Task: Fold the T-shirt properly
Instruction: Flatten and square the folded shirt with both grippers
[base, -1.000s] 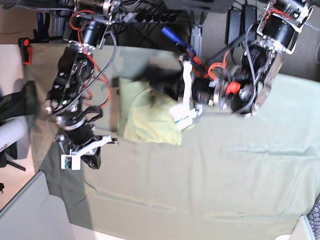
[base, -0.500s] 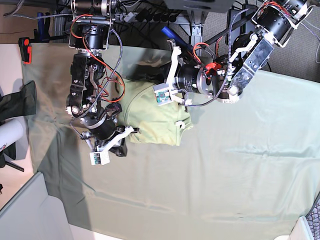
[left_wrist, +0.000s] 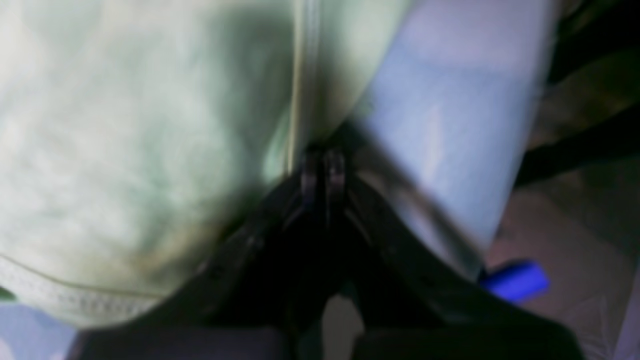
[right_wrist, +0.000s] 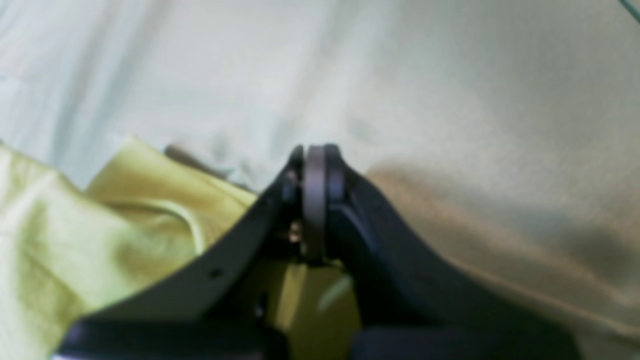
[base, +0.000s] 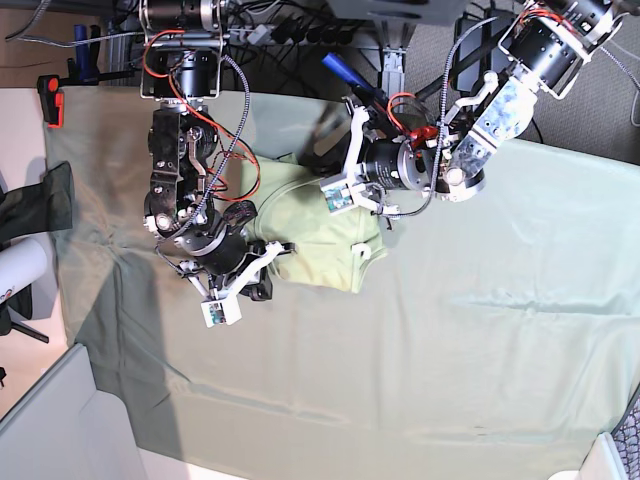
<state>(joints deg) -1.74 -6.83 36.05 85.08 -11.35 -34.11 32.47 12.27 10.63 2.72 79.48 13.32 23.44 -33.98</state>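
Place: robotics lab.
Evidence: two cabled robot arms over a cloth-covered desk (base: 480, 340), power strips and cables (base: 300, 25) behind.

The left wrist view is blurred; the shirt (left_wrist: 125, 150) runs past its edges. The arms hide part of the shirt in the base view.

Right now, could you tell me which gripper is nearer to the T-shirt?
Left. The left gripper is over the T-shirt at its far edge, the fabric right at its shut tips; the right gripper is shut just off the near-left edge.

Plain pale-lime T-shirt (base: 315, 240), grey-green table cloth (base: 480, 340)
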